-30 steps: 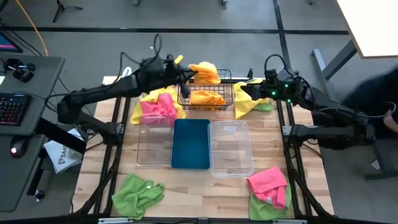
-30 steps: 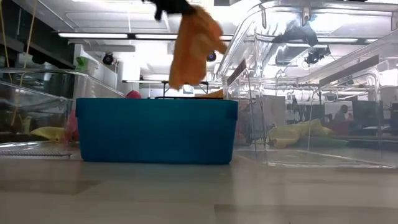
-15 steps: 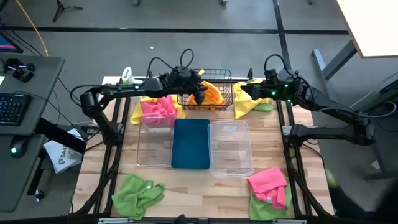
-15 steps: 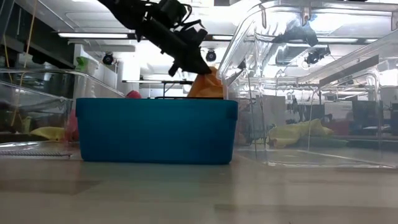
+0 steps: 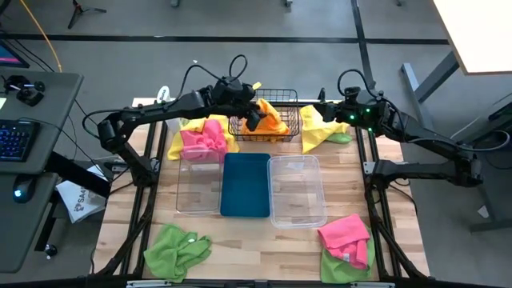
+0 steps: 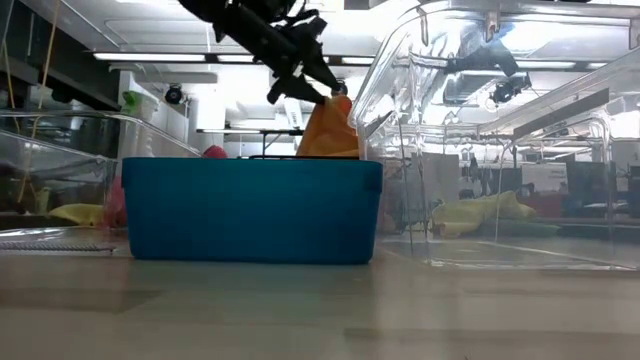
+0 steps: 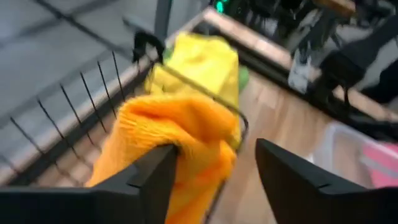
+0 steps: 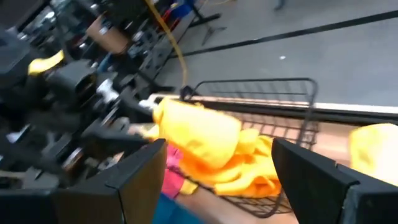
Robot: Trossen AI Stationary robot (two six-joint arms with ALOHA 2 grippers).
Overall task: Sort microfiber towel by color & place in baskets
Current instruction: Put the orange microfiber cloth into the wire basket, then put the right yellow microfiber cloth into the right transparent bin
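step: drop orange towel (image 5: 270, 118) into black wire basket (image 5: 288, 129) | left hand (image 5: 253, 118) fingers spread above basket, towel draped against one finger | right hand (image 5: 326, 113) moving above yellow towel, just right of basket, spread, empty | tip: lift straight up so cloth doesn't snag

Hidden, cropped and blurred parts

In the low view the blue tub (image 6: 250, 210) hides the lower part of the orange towel (image 6: 328, 130) and nearly all of the black wire basket (image 6: 280, 156) behind it; the left arm runs off the top edge. From above, the left gripper (image 5: 254, 117) covers part of the orange towel (image 5: 272, 120), so its fingertips cannot be made out there. The left wrist view is blurred, its own fingers (image 7: 155, 180) cut off by the frame edge. The right wrist view is blurred too; the yellow towel (image 8: 376, 146) is cropped at the edge. The right gripper (image 5: 324, 112) can be read as spread.
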